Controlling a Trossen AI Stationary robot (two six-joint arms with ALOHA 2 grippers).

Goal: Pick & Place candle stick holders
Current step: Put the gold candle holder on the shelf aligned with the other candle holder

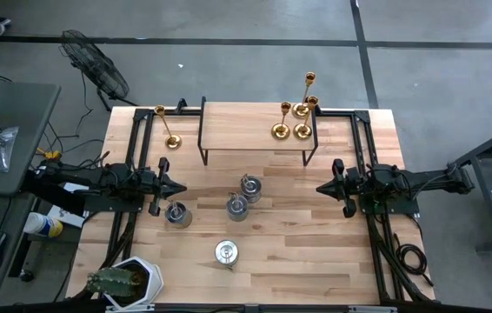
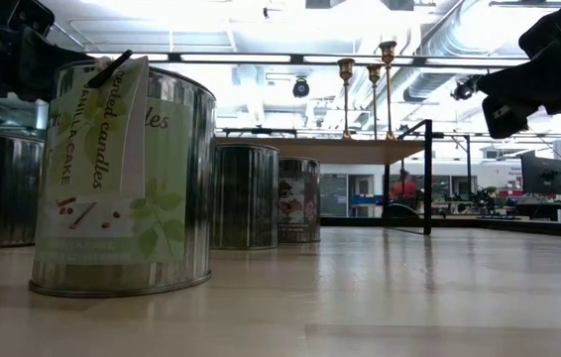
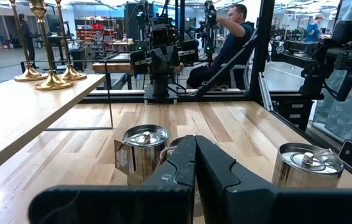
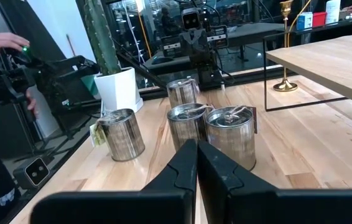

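**Both arms idle, jaws clenched on nothing**

You have the left gripper (image 1: 179, 187) at the left side of the table (image 1: 315, 252), its fingers pressed together and empty, pointing toward the middle. The right gripper (image 1: 322, 187) faces it from the right side, likewise clamped tight with nothing between its fingers.

On the raised shelf (image 1: 246, 130) at the back of the table, three gold candlesticks (image 1: 294, 122) stand upright in a tight cluster near its right end. A fourth gold candlestick (image 1: 170, 139) stands alone on the tabletop, just left of the shelf.

Four silver tins sit on the tabletop in front of the shelf. One tin (image 1: 177, 213) is just beside the left gripper. Two tins (image 1: 243, 198) stand close together near the middle. The last tin (image 1: 225, 253) sits alone, nearer the front edge.

A potted cactus (image 1: 124, 283) stands at the front left corner. In the left wrist view you can see a seated person (image 3: 229, 40) beyond the table.
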